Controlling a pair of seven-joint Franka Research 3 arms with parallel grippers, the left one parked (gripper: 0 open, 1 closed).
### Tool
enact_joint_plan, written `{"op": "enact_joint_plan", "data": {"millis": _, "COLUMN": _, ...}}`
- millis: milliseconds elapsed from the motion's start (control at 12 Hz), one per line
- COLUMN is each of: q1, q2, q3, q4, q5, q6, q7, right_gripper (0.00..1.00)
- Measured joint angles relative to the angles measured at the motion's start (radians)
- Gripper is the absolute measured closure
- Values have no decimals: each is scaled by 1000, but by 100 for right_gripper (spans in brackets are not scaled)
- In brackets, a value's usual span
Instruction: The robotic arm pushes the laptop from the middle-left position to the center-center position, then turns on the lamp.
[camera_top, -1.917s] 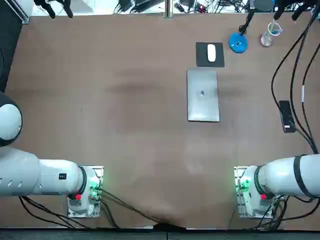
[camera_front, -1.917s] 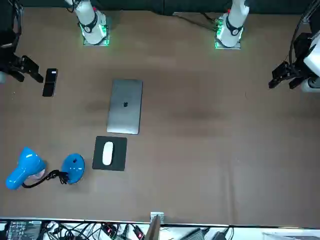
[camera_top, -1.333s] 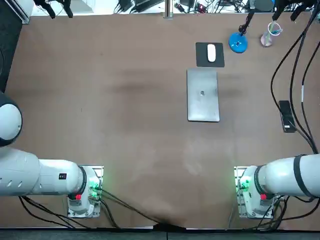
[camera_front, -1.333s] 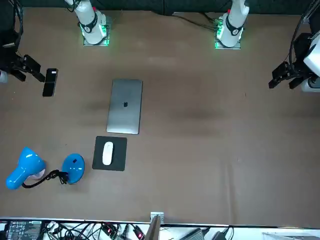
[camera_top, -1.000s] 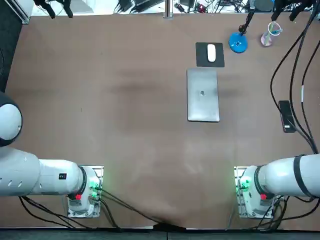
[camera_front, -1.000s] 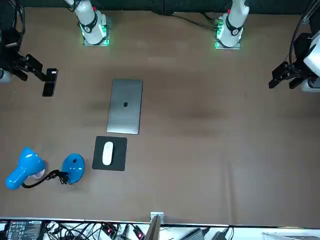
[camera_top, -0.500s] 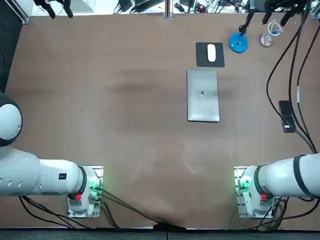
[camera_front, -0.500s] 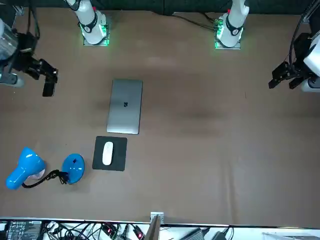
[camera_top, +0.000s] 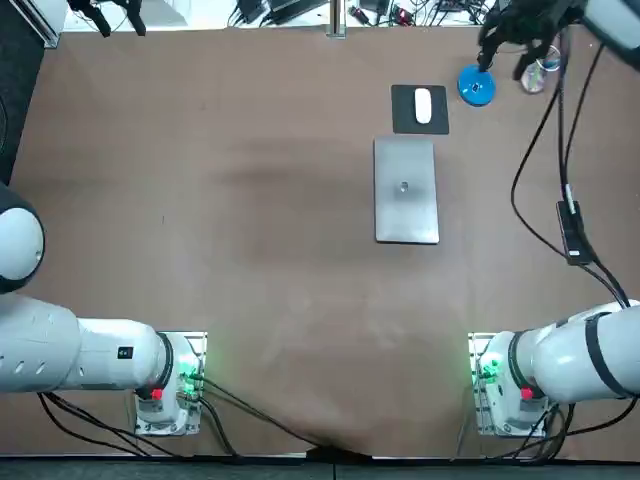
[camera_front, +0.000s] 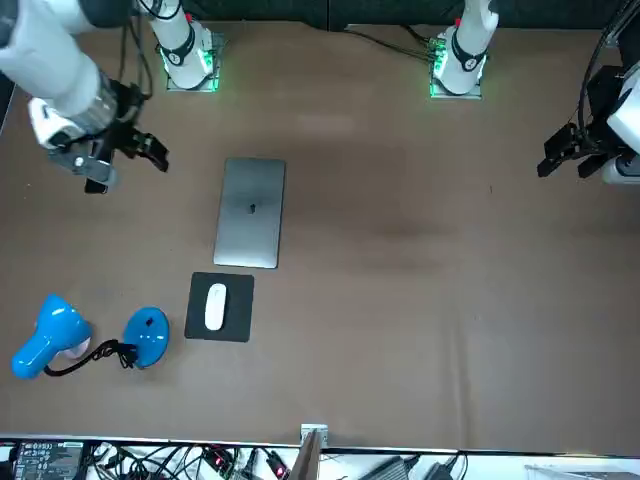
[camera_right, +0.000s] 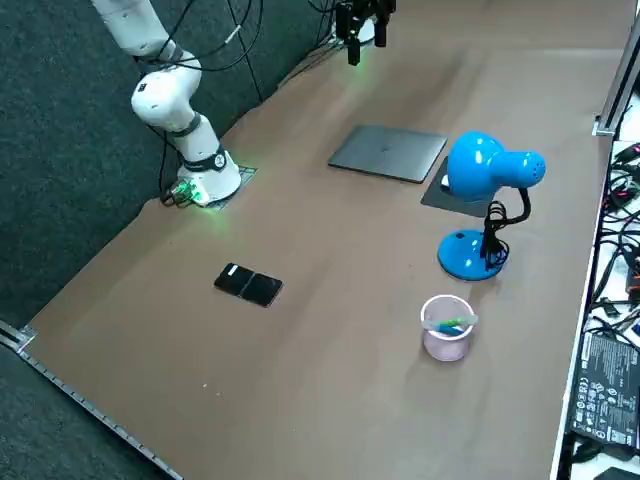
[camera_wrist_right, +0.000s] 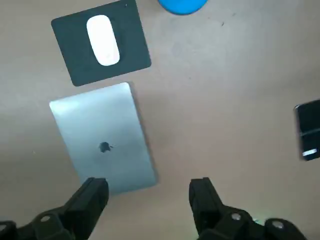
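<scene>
Standing on dark carpet (camera_right: 60, 150), a brown table (camera_top: 250, 200) holds a closed silver laptop (camera_top: 406, 190) right of centre; mouse pad (camera_top: 405, 118) at its 12 o'clock, blue lamp (camera_top: 476, 87) at 1, phone (camera_top: 572, 232) at 3. Right gripper (camera_wrist_right: 147, 197) hovers above, fingers apart.

A blue lamp (camera_right: 485, 205) stands near the bench (camera_right: 300, 380) edge, beside the closed laptop (camera_right: 388, 152). The right claw (camera_right: 360, 30) hangs high beyond.
</scene>
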Motion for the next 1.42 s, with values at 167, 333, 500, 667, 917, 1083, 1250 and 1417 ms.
{"op": "enact_joint_plan", "data": {"millis": 167, "q1": 92, "q2": 9, "q3": 1, "q4": -67, "q5": 0, "q6": 88, "q7": 179, "right_gripper": 1}}
{"op": "enact_joint_plan", "data": {"millis": 333, "q1": 149, "q2": 15, "q3": 2, "q4": -114, "q5": 1, "q6": 148, "q7": 293, "right_gripper": 3}}
{"op": "enact_joint_plan", "data": {"millis": 500, "q1": 198, "q2": 27, "q3": 3, "q4": -152, "q5": 1, "q6": 203, "q7": 397, "right_gripper": 6}}
{"op": "enact_joint_plan", "data": {"millis": 667, "q1": 236, "q2": 53, "q3": 3, "q4": -174, "q5": 1, "q6": 254, "q7": 503, "right_gripper": 9}}
{"op": "enact_joint_plan", "data": {"millis": 917, "q1": 293, "q2": 116, "q3": 3, "q4": -183, "q5": 1, "q6": 337, "q7": 686, "right_gripper": 11}}
{"op": "enact_joint_plan", "data": {"millis": 1083, "q1": 330, "q2": 165, "q3": 3, "q4": -185, "q5": 3, "q6": 389, "q7": 826, "right_gripper": 12}}
{"op": "enact_joint_plan", "data": {"millis": 1250, "q1": 367, "q2": 213, "q3": 3, "q4": -185, "q5": 6, "q6": 428, "q7": 951, "right_gripper": 11}}
{"op": "enact_joint_plan", "data": {"millis": 1417, "q1": 401, "q2": 258, "q3": 3, "q4": -186, "q5": 6, "q6": 472, "q7": 1086, "right_gripper": 13}}
